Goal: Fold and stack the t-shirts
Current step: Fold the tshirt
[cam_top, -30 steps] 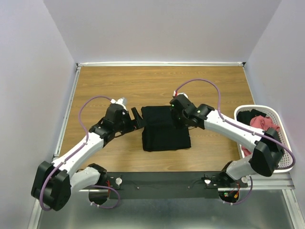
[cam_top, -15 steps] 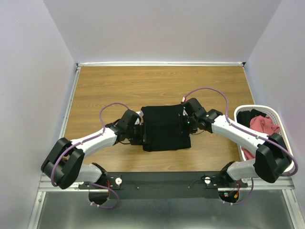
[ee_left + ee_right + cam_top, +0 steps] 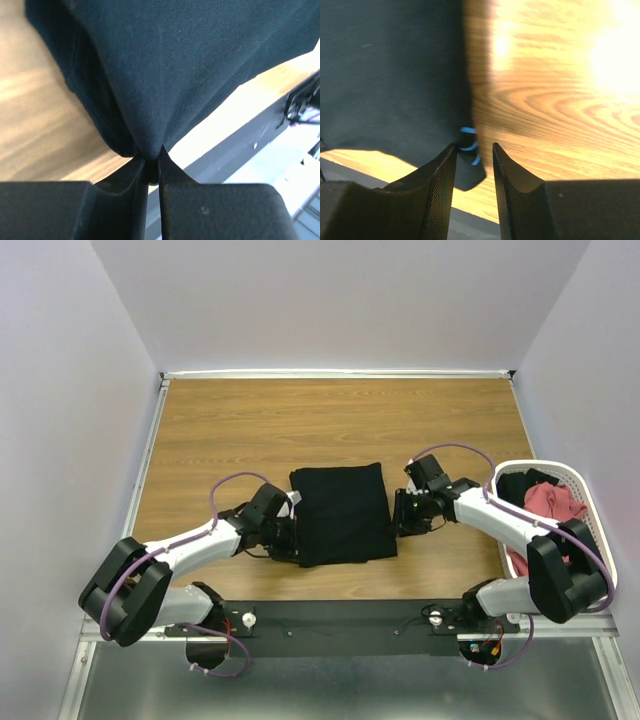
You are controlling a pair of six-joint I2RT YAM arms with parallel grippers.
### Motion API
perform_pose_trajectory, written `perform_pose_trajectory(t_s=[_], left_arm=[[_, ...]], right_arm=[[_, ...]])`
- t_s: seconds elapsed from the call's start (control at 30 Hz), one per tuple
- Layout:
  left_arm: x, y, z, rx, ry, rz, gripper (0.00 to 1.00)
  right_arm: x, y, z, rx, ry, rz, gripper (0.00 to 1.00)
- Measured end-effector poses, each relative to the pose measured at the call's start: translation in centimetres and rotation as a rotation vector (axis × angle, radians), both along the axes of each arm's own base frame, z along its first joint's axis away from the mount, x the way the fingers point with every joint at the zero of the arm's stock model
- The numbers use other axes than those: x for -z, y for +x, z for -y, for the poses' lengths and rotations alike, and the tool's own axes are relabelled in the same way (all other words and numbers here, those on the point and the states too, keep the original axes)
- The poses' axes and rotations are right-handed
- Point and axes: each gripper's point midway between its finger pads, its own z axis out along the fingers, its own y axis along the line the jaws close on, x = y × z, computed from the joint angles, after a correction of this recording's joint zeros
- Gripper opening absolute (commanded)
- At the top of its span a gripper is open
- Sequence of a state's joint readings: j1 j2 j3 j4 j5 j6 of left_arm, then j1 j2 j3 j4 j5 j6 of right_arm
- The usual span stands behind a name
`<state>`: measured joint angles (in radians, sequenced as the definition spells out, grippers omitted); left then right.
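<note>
Pinches edge of plain black cloth t-shirt [image 3: 340,512] in left gripper [image 3: 151,161], for straightening. Straddles opposite corner with unclenched right gripper [image 3: 474,148].

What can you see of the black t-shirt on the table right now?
The black t-shirt is plain, soft, matte cloth, folded into a rough rectangle on the middle of the table. The left gripper is pinched shut on its left edge, tenting the cloth up to a point. The right gripper stands open at its right edge, with a corner bearing a small blue mark between the fingers.
</note>
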<state>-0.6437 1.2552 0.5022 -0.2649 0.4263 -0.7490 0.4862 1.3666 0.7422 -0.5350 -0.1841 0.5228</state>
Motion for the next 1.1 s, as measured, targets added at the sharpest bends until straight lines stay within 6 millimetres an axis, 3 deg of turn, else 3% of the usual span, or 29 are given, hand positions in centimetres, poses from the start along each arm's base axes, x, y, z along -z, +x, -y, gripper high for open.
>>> perform_pose_trajectory(t_s=[0.03, 0.17, 0.23, 0.37, 0.5, 0.6, 0.7, 0.8, 0.87, 0.93, 1.1], left_arm=[[0.0, -0.3, -0.1, 0.004, -0.002, -0.009, 0.18], [0.0, -1.2, -0.1, 0.03, -0.011, -0.04, 0.5], [-0.1, -1.5, -0.3, 0.03, -0.01, -0.049, 0.6], [-1.0, -1.3, -0.7, 0.006, -0.019, -0.036, 0.68], [-3.1, 0.9, -1.9, -0.088, -0.024, 0.031, 0.65], [-6.3, 4.0, -2.1, -0.155, -0.035, 0.138, 0.49], [-9.8, 7.3, -1.0, -0.184, -0.091, 0.257, 0.39], [-10.5, 9.9, 0.3, -0.192, -0.128, 0.309, 0.3], [-9.5, 11.2, 0.8, -0.195, -0.119, 0.299, 0.27], [-7.2, 12.7, 1.0, -0.205, -0.089, 0.268, 0.25], [-2.1, 16.6, -1.3, -0.284, -0.02, 0.207, 0.2]], right_arm=[[0.2, -0.2, 0.1, 0.003, 0.001, -0.008, 0.42], [0.6, -0.7, 0.4, 0.01, 0.008, -0.032, 0.42], [0.3, -0.6, 0.3, 0.007, 0.018, -0.024, 0.42], [-2.7, 1.4, -0.9, -0.004, 0.068, 0.053, 0.43], [-7.1, 4.9, -3.0, -0.027, 0.141, 0.179, 0.43], [-8.9, 7.3, -4.4, -0.044, 0.182, 0.243, 0.42], [-8.7, 9.1, -5.9, -0.063, 0.224, 0.249, 0.4], [-7.6, 10.5, -7.3, -0.087, 0.281, 0.225, 0.37], [-6.3, 11.4, -7.4, -0.085, 0.301, 0.2, 0.36], [-5.4, 12.2, -7.3, -0.081, 0.327, 0.184, 0.36], [-1.7, 16.0, -5.8, -0.031, 0.388, 0.149, 0.35]])
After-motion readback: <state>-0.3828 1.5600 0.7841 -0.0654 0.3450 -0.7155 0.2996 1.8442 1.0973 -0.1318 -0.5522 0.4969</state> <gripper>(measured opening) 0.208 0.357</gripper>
